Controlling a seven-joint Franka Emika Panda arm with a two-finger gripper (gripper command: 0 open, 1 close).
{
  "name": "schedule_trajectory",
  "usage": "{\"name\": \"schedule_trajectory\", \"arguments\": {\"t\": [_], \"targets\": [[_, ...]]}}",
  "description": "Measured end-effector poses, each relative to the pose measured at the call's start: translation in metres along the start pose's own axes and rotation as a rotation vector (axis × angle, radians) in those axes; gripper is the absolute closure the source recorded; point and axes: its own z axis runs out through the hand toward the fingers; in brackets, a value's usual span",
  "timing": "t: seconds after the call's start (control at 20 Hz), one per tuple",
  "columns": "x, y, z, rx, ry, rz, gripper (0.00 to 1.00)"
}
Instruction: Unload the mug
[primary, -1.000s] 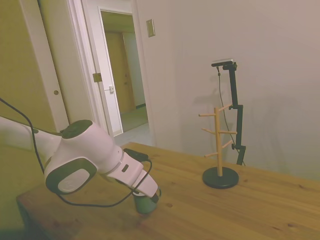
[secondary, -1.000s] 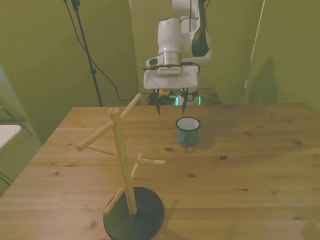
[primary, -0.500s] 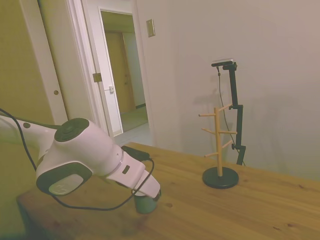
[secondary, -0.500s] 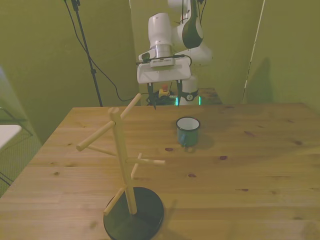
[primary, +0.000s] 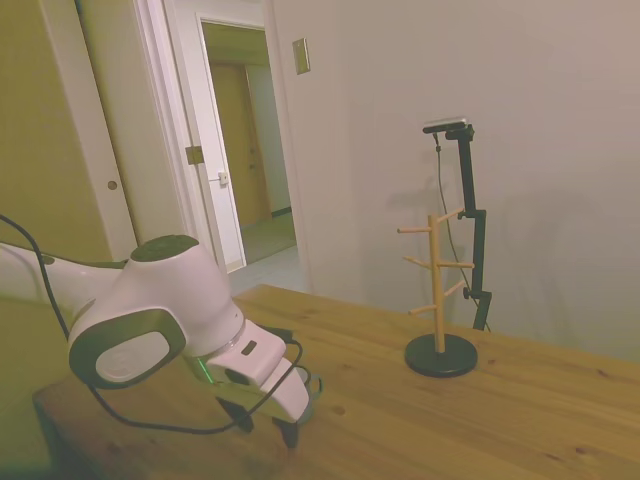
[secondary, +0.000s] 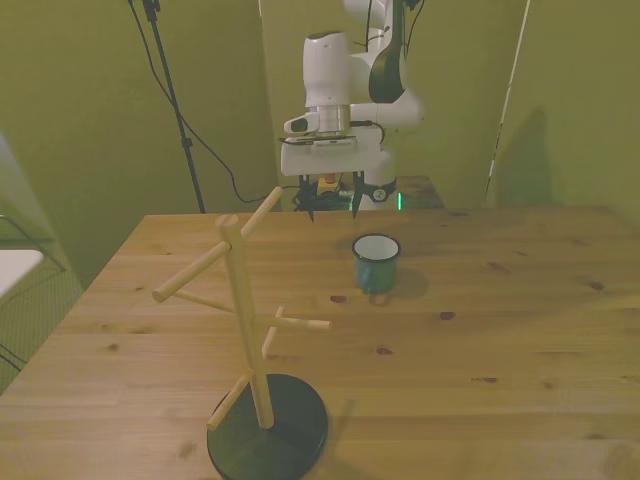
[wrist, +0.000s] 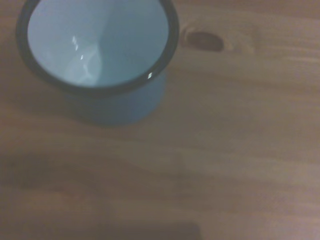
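**Fingers apart and empty, mug upright on the table**

The fingers (secondary: 312, 210) of the gripper (secondary: 333, 207) are spread apart and grasp nothing; in the front view their dark tips hang above the table's far edge, with open air between them. In the side view the gripper (primary: 268, 424) points down over the near left corner of the table (primary: 480, 420), again with a clear gap between the two tips.

Going from the front view's left to its right: the wooden rack (secondary: 245, 320) stands upright on its round black base near the table's front edge, its pegs bare. The gripper hangs farther back, over the far edge. Just to the right of it and closer to the camera, the mug (secondary: 376, 262) stands upright on the table (secondary: 520, 330), roughly midway between the table's left and right edges and nearer the far edge than the front one. It is clear of the fingers and well apart from the rack.

From the wrist camera the mug (wrist: 102, 60) is seen from above: a dark rim, a pale blue inside, and a blue wall resting on the wood grain. A dark knot (wrist: 202, 41) in the wood lies just beside it.

In the side view the mug is mostly hidden behind the arm.
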Motion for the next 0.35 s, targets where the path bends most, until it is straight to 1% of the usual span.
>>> {"name": "schedule_trajectory", "arguments": {"t": [0.15,0.35], "targets": [[-0.022,0.007,-0.002,-0.144,-0.119,-0.011,0.0],[-0.041,0.006,-0.016,-0.243,-0.193,-0.023,0.0]]}}
